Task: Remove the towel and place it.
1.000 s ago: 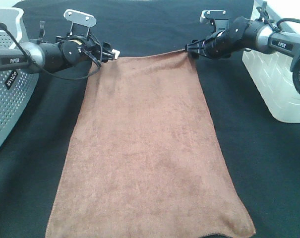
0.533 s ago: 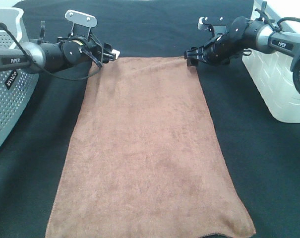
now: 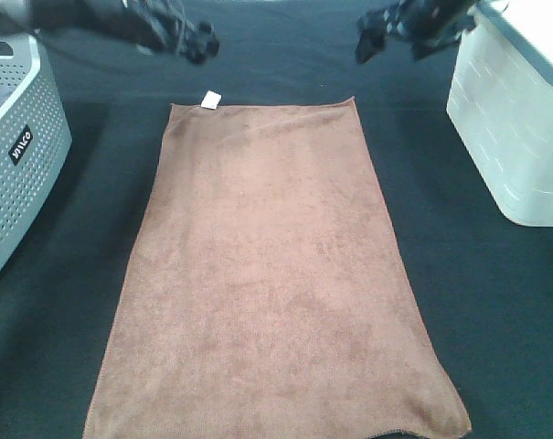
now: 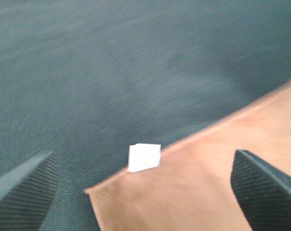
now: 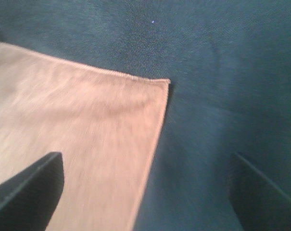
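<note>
**Setting: cloth-covered table, two bins at its sides**

Table [image 3: 258, 55] draped wholly in a black cloth [image 3: 495, 302], fine weave, matte, lying flat. Grey perforated basket [image 3: 15, 174] at the left edge of the high view, white lettering on a small dark label on its side. White ribbed plastic bin [image 3: 509, 137] at the right edge, standing on the cloth. Light even and soft, no hard shadows. No walls, floor or windows in view.

The flat brown plush towel [image 3: 271, 274] is flanked by a perforated grey plastic basket [image 3: 20, 174] and a white plastic bin [image 3: 514, 137]; black cloth [image 3: 495, 302] lies bare between.
</note>
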